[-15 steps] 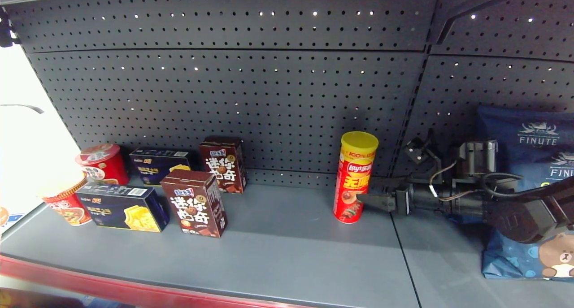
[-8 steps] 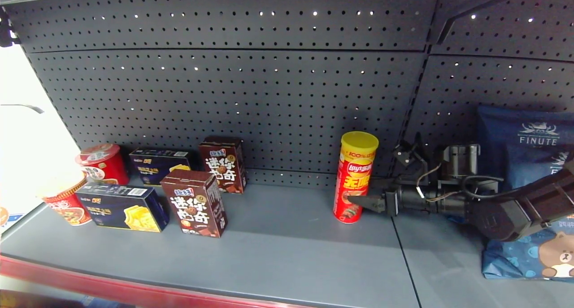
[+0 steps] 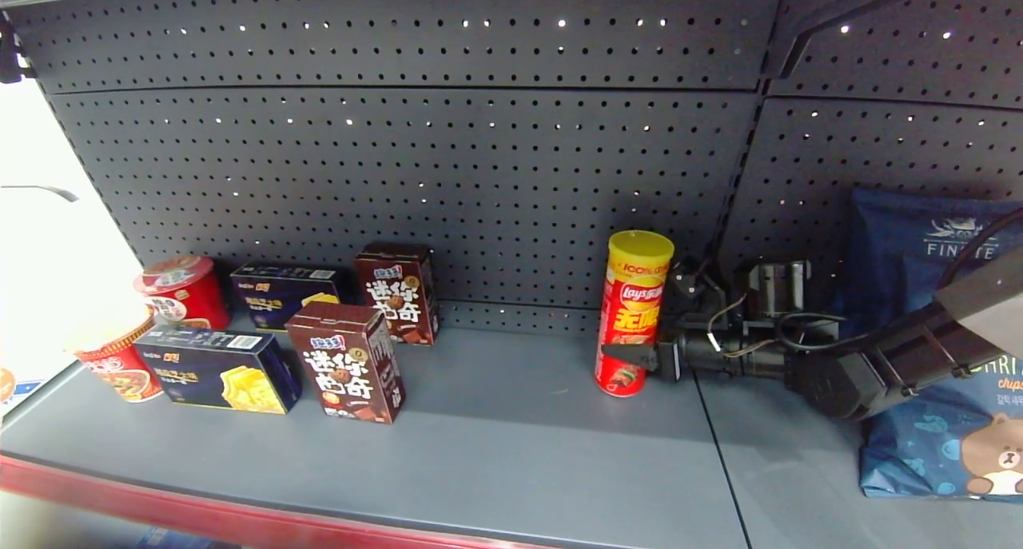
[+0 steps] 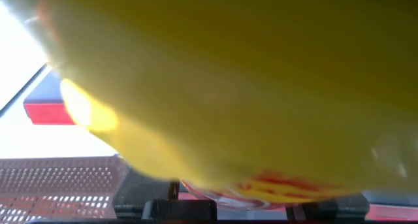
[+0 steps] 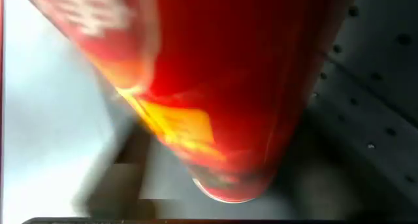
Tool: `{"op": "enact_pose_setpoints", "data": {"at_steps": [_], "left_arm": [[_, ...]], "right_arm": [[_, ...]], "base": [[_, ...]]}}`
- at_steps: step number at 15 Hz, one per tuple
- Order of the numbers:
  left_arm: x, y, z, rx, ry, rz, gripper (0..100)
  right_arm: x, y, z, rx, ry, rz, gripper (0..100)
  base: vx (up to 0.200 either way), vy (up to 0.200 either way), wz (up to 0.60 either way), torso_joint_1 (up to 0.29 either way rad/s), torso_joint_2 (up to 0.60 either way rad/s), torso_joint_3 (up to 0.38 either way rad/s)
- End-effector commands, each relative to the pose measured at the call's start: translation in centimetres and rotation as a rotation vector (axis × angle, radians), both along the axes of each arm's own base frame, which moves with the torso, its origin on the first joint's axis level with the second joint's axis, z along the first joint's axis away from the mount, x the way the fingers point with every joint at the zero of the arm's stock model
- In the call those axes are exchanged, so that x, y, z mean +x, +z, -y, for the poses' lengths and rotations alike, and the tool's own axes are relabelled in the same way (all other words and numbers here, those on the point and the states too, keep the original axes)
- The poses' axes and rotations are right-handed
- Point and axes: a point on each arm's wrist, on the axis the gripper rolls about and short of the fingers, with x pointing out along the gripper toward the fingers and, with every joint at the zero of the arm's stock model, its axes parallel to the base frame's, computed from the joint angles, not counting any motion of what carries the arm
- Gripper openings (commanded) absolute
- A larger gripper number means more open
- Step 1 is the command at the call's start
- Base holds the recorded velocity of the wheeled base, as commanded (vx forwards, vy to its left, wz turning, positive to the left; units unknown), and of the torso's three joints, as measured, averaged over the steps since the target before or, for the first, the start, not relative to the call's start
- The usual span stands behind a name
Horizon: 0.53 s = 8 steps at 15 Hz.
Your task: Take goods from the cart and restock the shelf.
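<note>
The right gripper (image 3: 630, 356) is closing on the chips can (image 3: 639, 293) low on its red body, with one dark finger crossing its front. The tall tube has a yellow lid and a yellow upper band, and it stands between the fingers on the grey shelf (image 3: 511, 437).

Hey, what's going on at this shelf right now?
The robot is restocking. Its right hand comes in from the right at the lower part of a red chip can with a yellow lid, which stands on the grey shelf. The hand is still closing on it. Snack boxes and noodle cups stand farther left.
</note>
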Motion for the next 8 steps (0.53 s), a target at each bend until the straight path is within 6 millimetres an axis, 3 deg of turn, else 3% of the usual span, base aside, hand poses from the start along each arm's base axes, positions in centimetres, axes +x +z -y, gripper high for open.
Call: {"op": "enact_pose_setpoints", "data": {"at_steps": [1, 4, 6, 8], "left_arm": [[-0.6, 0.2, -0.1, -0.008, 0.001, 0.047, 0], [-0.6, 0.2, -0.1, -0.008, -0.002, 0.043, 0], [-0.6, -0.1, -0.1, -0.006, -0.002, 0.037, 0], [-0.5, -0.2, -0.1, -0.007, -0.005, 0.032, 0]], "right_arm": [[-0.4, 0.1, 0.0, -0.001, 0.002, -0.004, 0], [-3.1, 2.8, 0.6, 0.002, -0.027, 0.042, 0], [-6.7, 5.6, 0.7, 0.023, -0.052, 0.076, 0], [-9.9, 6.8, 1.0, 0.016, -0.12, 0.11, 0]], "base": [[0.0, 0.0, 0.0, 0.0, 0.0, 0.0], [0.0, 0.0, 0.0, 0.0, 0.0, 0.0], [0.0, 0.0, 0.0, 0.0, 0.0, 0.0], [0.0, 0.0, 0.0, 0.0, 0.0, 0.0]]}}
